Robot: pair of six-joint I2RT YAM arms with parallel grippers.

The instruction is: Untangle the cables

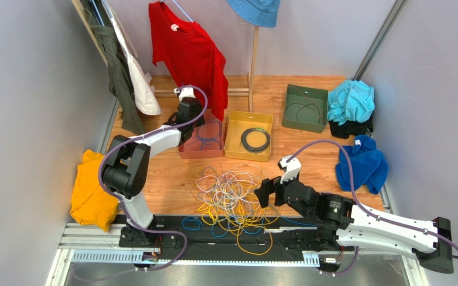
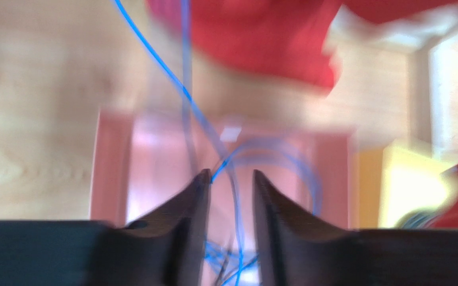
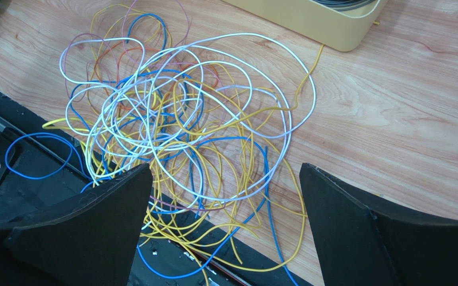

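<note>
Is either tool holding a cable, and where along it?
Nothing appears gripped. The right tool gapes over the tangle of cables; the left tool stands open, a blue cable passing between its fingers above the pink tray.

It was a robotics lab cell; grey partition walls [image 1: 28, 89] enclosed a wooden table [image 1: 318, 173]; aluminium rails [image 1: 91, 241] carried two robot arms [image 1: 136, 161]; hanging clothes [image 1: 192, 56] and coloured trays [image 1: 232, 156] stood about.

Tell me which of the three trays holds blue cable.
The pink tray, leftmost, under the left pincer. The yellow tray holds a black coil, the green tray a thin dark loop.
</note>
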